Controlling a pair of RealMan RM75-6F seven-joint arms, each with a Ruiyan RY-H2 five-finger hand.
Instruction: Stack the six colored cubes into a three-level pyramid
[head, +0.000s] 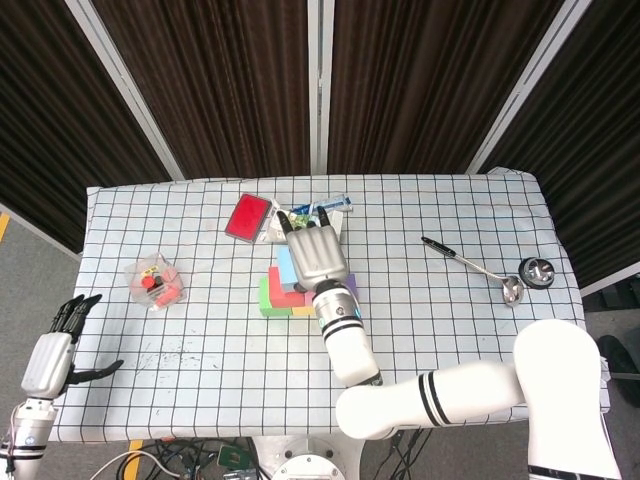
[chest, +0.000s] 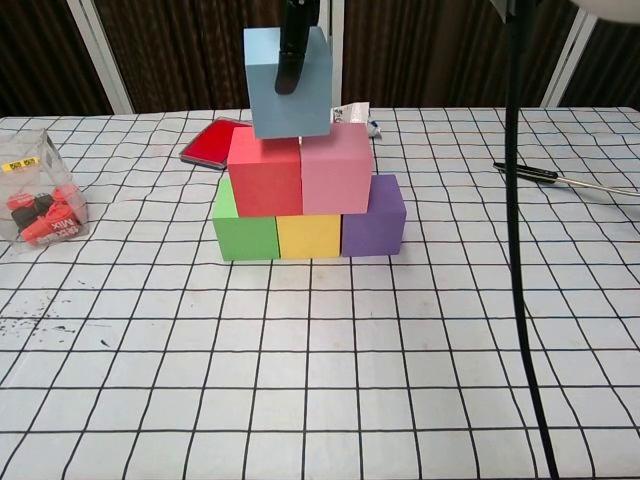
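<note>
My right hand grips a light blue cube from above, held just over the red cube and pink cube of the second level. Below them sit a green cube, a yellow cube and a purple cube in a row on the checked table. One dark finger runs down the blue cube's front face. My left hand hangs open off the table's left edge, holding nothing.
A clear box of small red items stands at the left. A red flat case and a packet lie behind the stack. A ladle and a small metal cup lie to the right.
</note>
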